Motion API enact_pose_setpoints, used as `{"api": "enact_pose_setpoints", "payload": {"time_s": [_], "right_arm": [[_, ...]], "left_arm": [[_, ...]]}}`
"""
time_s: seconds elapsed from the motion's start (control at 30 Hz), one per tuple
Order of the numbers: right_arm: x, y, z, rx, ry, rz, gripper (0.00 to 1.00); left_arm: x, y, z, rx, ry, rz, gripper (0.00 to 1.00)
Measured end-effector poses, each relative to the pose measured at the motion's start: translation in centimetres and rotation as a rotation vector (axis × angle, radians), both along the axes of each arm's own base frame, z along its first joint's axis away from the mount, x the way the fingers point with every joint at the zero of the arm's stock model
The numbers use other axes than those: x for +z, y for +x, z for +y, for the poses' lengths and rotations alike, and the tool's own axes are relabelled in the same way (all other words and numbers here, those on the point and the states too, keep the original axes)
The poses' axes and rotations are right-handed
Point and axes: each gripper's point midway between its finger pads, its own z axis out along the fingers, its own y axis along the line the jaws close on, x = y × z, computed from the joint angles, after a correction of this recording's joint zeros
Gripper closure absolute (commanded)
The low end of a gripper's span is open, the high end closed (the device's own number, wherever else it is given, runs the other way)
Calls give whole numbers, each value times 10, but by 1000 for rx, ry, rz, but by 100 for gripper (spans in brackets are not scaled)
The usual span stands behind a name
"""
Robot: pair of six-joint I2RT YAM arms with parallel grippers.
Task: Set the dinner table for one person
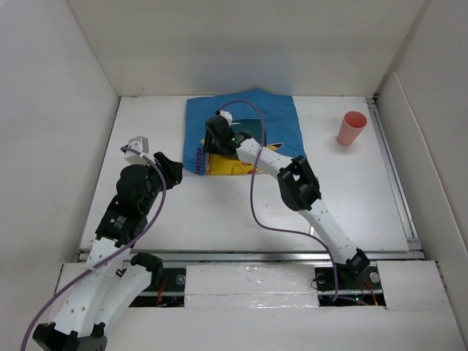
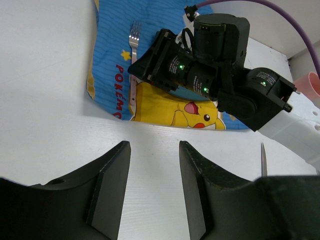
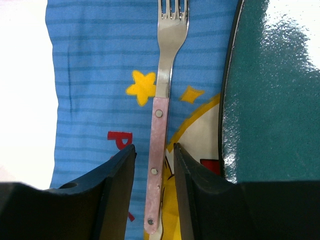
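Overhead and wrist views, read left to right from the blue cloth [image 1: 281, 121]. The dinner table [image 1: 219, 219], a white tabletop, lies beneath the cloth and extends past it on every side but the far one. Left of the cloth's near-left corner, the left gripper [image 2: 154, 150] hovers over bare tabletop, jaws spread and empty. On the cloth's left part lies a pink-handled fork [image 3: 167, 65], tines pointing to the far side. The right gripper [image 3: 153, 150] straddles its handle, jaws narrowly parted with a gap on each side. A teal plate [image 3: 270, 100] sits on the cloth just right of the fork. Well right of the cloth stands a pink cup [image 1: 352, 129].
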Motion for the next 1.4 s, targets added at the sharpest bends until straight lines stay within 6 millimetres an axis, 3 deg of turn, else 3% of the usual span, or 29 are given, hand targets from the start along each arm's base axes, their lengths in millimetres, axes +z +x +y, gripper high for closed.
{"api": "enact_pose_setpoints", "payload": {"time_s": [0.13, 0.27, 0.33, 0.37, 0.43, 0.47, 0.5, 0.57, 0.63, 0.7, 0.77, 0.87, 0.97, 1.03, 1.13, 1.17, 1.27, 1.4], "right_arm": [[-3, -1, 2, 15, 8, 0, 48], [2, -9, -2, 44, 2, 0, 48], [15, -20, -9, 62, -4, 0, 49], [28, -24, -13, 70, 3, -14, 51], [62, -36, -23, 83, 28, -55, 63], [84, -41, -28, 86, 52, -86, 71], [108, -45, -33, 87, 81, -127, 87], [156, -63, -54, 89, 144, -212, 100], [190, -80, -84, 63, 180, -286, 100], [206, -97, -127, 7, 182, -329, 100], [198, -111, -167, -59, 155, -333, 100], [145, -140, -235, -177, 42, -246, 100], [80, -191, -289, -251, -74, -105, 88], [58, -221, -310, -279, -104, -41, 74], [54, -244, -334, -338, -91, -20, 50], [60, -249, -344, -373, -74, -28, 46], [68, -252, -364, -465, -26, -27, 44], [49, -257, -391, -564, -39, 62, 42]], "left_arm": [[0, 0, 0, -1, 0, 0, 59], [0, 0, 0, -1, 0, 0, 59], [0, 0, 0, -2, 0, 1, 59], [0, 0, -1, -3, 0, 1, 59], [0, 0, 0, -3, -1, 0, 59], [0, 0, 0, -3, -1, 0, 59], [0, 0, 0, -3, -1, -1, 60], [1, -1, -1, -4, -1, -3, 59], [2, -2, -1, -7, -2, -8, 59], [3, -3, -3, -15, -3, -11, 59], [4, -4, -4, -20, -3, -14, 59], [6, -6, -5, -27, -6, -21, 59], [8, -8, -7, -37, -11, -31, 59], [11, -9, -7, -41, -14, -40, 59], [15, -13, -9, -55, -22, -55, 59], [17, -14, -9, -59, -24, -61, 59], [21, -16, -10, -67, -25, -75, 59], [39, -20, -12, -89, -40, -124, 58]]}}
